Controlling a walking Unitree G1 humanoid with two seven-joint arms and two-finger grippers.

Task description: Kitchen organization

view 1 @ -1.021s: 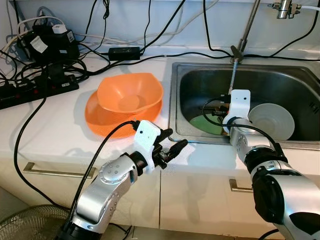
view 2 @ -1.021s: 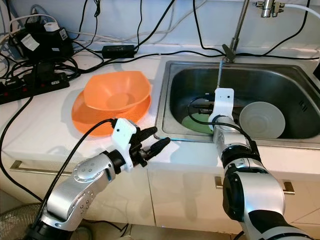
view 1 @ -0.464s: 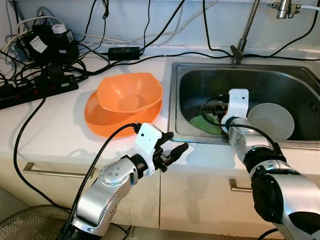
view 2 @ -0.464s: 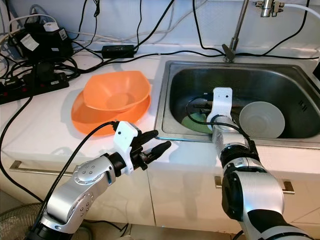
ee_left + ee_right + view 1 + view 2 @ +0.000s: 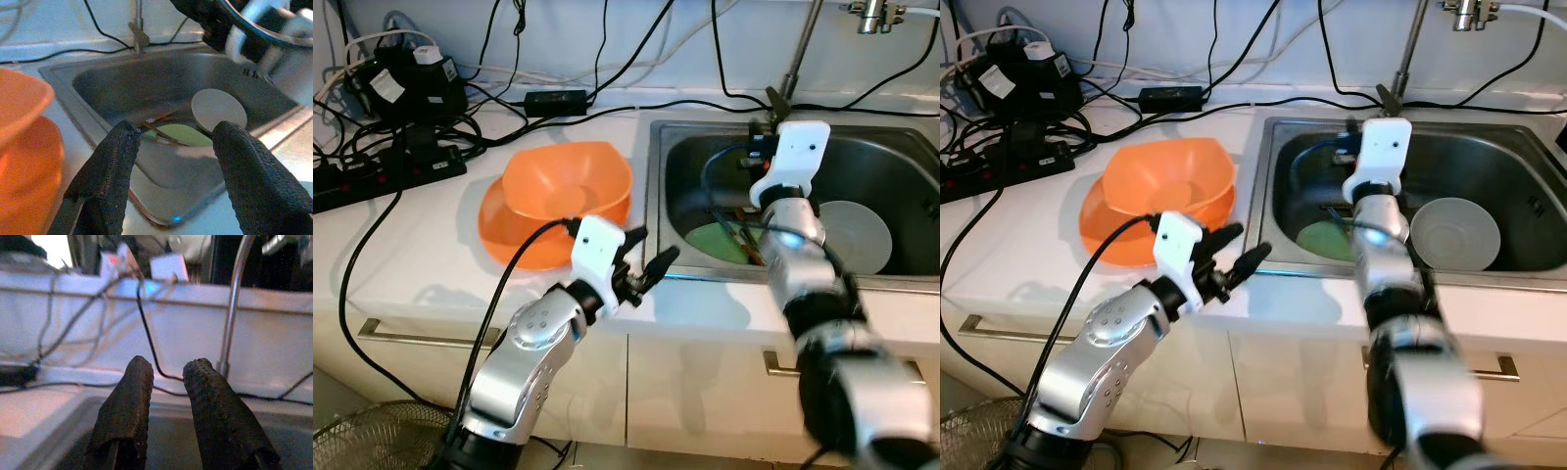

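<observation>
Right claw (image 5: 164,396), empty and slightly parted above the sink (image 5: 891,147), should descend squarely over the green plate (image 5: 724,240); left claw (image 5: 646,269) waits open.

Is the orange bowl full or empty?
Empty. The orange bowl sits on an orange plate on the counter, and its bare orange bottom shows.
</observation>
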